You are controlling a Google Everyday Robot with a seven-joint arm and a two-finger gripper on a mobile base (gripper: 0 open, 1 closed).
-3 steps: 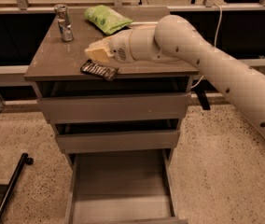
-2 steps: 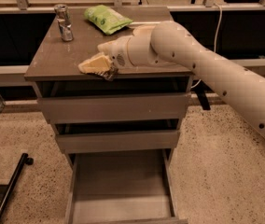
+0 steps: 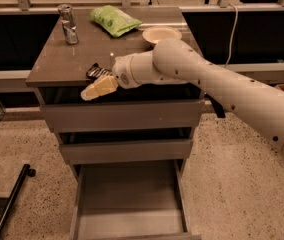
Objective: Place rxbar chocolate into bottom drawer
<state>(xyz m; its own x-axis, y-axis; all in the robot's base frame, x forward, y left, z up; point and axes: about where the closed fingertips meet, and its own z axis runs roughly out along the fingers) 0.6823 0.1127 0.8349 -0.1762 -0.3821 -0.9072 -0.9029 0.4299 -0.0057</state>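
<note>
The rxbar chocolate (image 3: 97,72), a flat black-wrapped bar, lies at the front edge of the cabinet top (image 3: 72,54), partly hidden by my arm. My gripper (image 3: 98,87) is just in front of and below the bar, tilted down to the left over the cabinet's front edge, and it touches or nearly touches the bar. It does not hold the bar. The bottom drawer (image 3: 129,199) is pulled out below, with a bare grey floor.
A metal can (image 3: 68,24) stands at the back left of the top, with a green bag (image 3: 114,20) at the back middle and a pale bowl (image 3: 161,34) behind my arm. The two upper drawers are closed. A black pole (image 3: 9,204) lies on the floor at left.
My gripper moved left and down from above the bar to the cabinet's front edge. The bar, covered a moment ago, shows again behind the gripper, still where it lay.
</note>
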